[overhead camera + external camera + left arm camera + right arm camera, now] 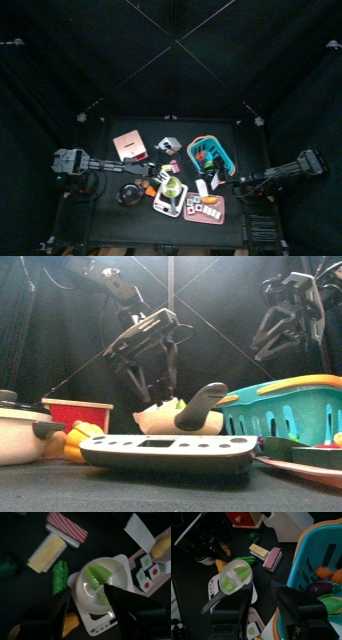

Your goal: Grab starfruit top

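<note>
The starfruit [97,575] is a small yellow-green piece lying in a white pan [119,566] near the table's middle. It also shows in the right wrist view [235,579] and the top view [174,186]. My left gripper [93,598] is open just above the pan, with the starfruit showing between its jaws. In the top view the left gripper [158,181] sits at the pan's left. My right gripper [261,594] is open and empty. It hangs to the pan's right [221,184], beside the teal basket.
A teal basket [321,557] with toy food stands at the back right. A pink box [131,145] stands at the back left. A green vegetable [60,576], a striped block [67,526] and a pink sushi tray [150,569] lie around the pan.
</note>
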Robot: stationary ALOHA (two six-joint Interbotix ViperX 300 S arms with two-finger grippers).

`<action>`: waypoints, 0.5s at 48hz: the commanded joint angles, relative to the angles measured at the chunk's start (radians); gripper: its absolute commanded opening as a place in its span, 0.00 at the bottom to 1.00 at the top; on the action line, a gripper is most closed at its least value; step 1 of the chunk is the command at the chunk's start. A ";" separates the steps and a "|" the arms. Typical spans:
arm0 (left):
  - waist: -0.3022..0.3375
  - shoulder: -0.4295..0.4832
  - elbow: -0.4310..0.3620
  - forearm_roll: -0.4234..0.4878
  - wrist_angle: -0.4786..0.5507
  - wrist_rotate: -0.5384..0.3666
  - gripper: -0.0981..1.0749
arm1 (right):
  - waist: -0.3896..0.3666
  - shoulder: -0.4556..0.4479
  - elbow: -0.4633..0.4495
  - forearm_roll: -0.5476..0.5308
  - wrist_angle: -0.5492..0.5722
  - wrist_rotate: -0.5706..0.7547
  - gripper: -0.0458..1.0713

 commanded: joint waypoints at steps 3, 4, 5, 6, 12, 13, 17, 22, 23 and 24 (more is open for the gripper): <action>0.003 -0.003 -0.028 -0.072 -0.094 -0.002 0.92 | 0.005 -0.011 0.002 -0.005 0.000 -0.003 0.71; 0.003 -0.003 -0.029 -0.080 -0.103 -0.003 0.93 | 0.006 -0.011 0.003 -0.006 0.000 -0.003 0.71; 0.005 -0.002 -0.029 -0.087 -0.114 -0.005 0.93 | 0.006 -0.011 0.005 -0.006 0.000 -0.003 0.71; 0.005 -0.002 -0.031 -0.097 -0.123 -0.006 0.94 | 0.006 -0.011 0.005 -0.006 -0.002 -0.003 0.71; 0.006 0.025 -0.043 -0.158 -0.118 -0.011 0.96 | 0.009 -0.011 0.012 -0.008 0.000 -0.003 0.71; 0.006 0.031 -0.046 -0.167 -0.109 -0.011 0.96 | 0.009 -0.011 0.014 -0.008 0.000 -0.003 0.71; 0.006 0.058 -0.071 -0.198 -0.061 -0.012 0.96 | 0.008 -0.011 0.018 -0.008 0.000 -0.003 0.71; 0.006 0.098 -0.120 -0.213 0.006 -0.012 0.96 | 0.009 -0.011 0.025 -0.008 -0.002 -0.003 0.71; 0.008 0.104 -0.129 -0.212 0.017 -0.012 0.96 | 0.011 -0.011 0.026 -0.008 0.000 -0.003 0.71; 0.008 0.109 -0.137 -0.209 0.028 -0.012 0.96 | 0.011 -0.011 0.026 -0.008 0.000 -0.003 0.71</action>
